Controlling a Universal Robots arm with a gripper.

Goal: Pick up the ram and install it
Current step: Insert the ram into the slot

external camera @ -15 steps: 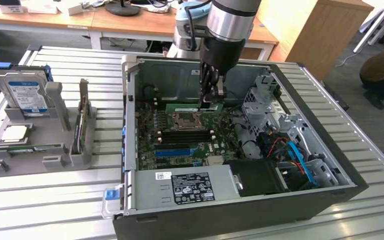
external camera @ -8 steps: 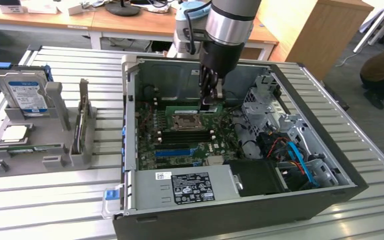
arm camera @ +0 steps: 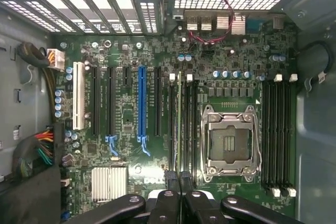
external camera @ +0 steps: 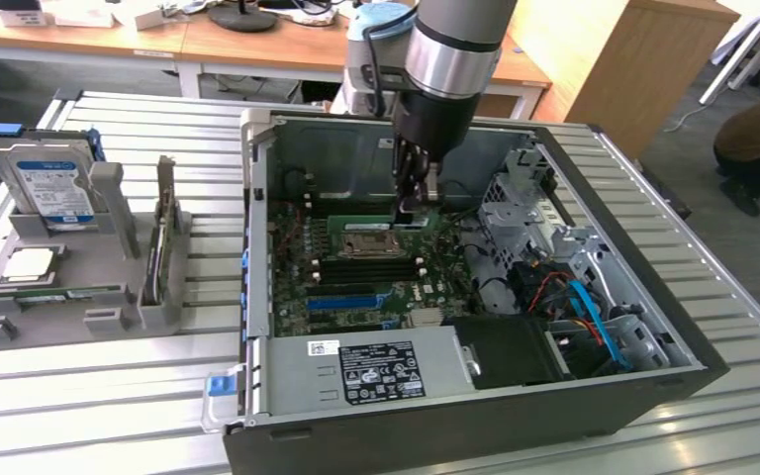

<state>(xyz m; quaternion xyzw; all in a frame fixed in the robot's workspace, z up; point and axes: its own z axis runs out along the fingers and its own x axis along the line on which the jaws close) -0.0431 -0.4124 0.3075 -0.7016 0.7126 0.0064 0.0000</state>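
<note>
Steel table [external camera: 76, 416]: slatted top; it carries the open computer case [external camera: 486, 435] across its middle and a grey fixture tray [external camera: 37, 332] by the edge on the exterior view's left.
Case: lies on its side with the lid off, so I look straight down at the motherboard [arm camera: 126, 119].
Motherboard: fills the case floor. The CPU socket [arm camera: 230, 140] sits empty with memory slots on both flanks, and a long blue slot [arm camera: 140, 103] lies further toward the board's middle.
Arm's gripper [arm camera: 180, 179]: reaches down inside the case, tips low over the slots just beside the CPU socket, on the side toward the blue slot.
The ram [arm camera: 180, 119]: held on edge above those slots, a thin line from above (from the exterior view, a green strip beside the tips).
Its fingers [arm camera: 170, 182]: closed on the ram, which is pinched between the tips. They grip the ram off-centre, toward one end.
Risk, seating: the push looks off-centre, so I judge one end could go down while the other rides high. The stick would then tilt and a latch would not catch.
Risk, force: if the notch is misaligned, pressing harder could flex the board or chip the stick.
</note>
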